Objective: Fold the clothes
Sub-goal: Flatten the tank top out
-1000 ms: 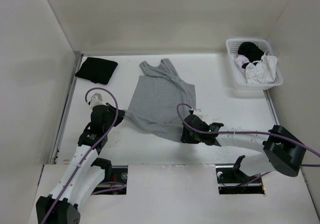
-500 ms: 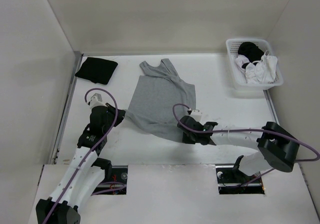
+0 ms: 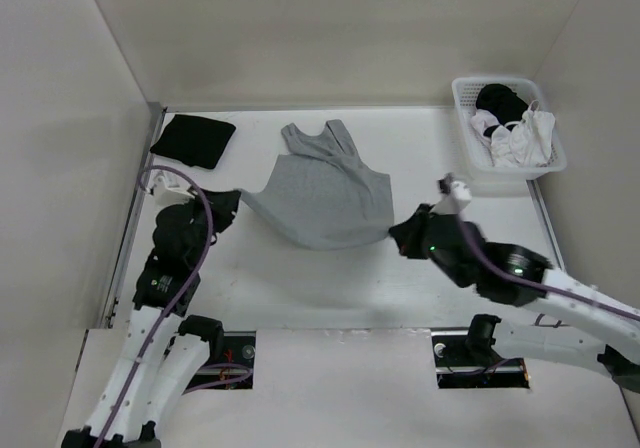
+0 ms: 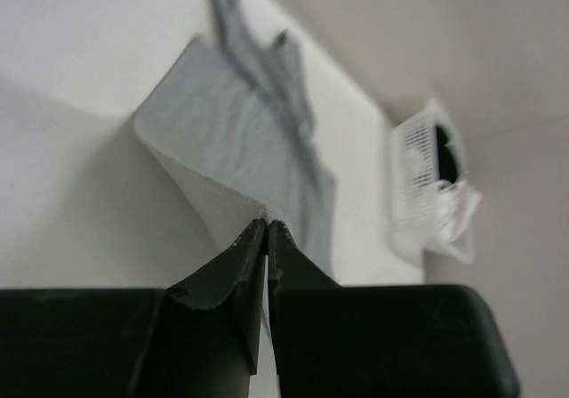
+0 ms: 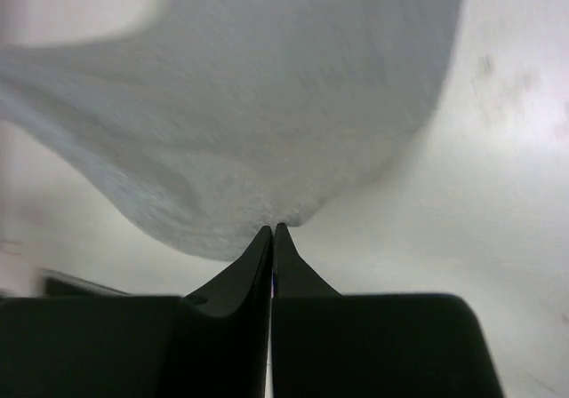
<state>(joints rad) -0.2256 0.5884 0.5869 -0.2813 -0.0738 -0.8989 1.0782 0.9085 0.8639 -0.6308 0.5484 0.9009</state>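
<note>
Tank top (image 3: 322, 196), light grey and sleeveless, in the middle of the white bench (image 3: 300, 283), straps and scooped neck toward the far wall, hem toward the arms. Hem drawn out sideways between the two arms, sagging in a shallow curve from corner to corner. Left end effector (image 3: 228, 204) at the hem's left corner, fingers pressed together and pinching the fabric there; in the left wrist view, cloth running in a taut fold straight from the black fingertips (image 4: 240, 265) and fanning out toward the straps. Right end effector (image 3: 402, 234) at the hem's right corner, likewise clamped tight on a pinch of grey knit; in the right wrist view, fabric bulging away from the meeting point of the black fingers (image 5: 253, 265), bare bench to the right of it. Upper part of the garment flat on the bench; whether the pinched corners clear the surface, hard to tell from above. Black garment (image 3: 192, 138) folded at the far left corner of the bench, well apart from the tank top. White plastic basket (image 3: 462, 118) at the far right, near the side wall, holding a black item (image 3: 497, 98) and crumpled white cloth (image 3: 522, 140).
</note>
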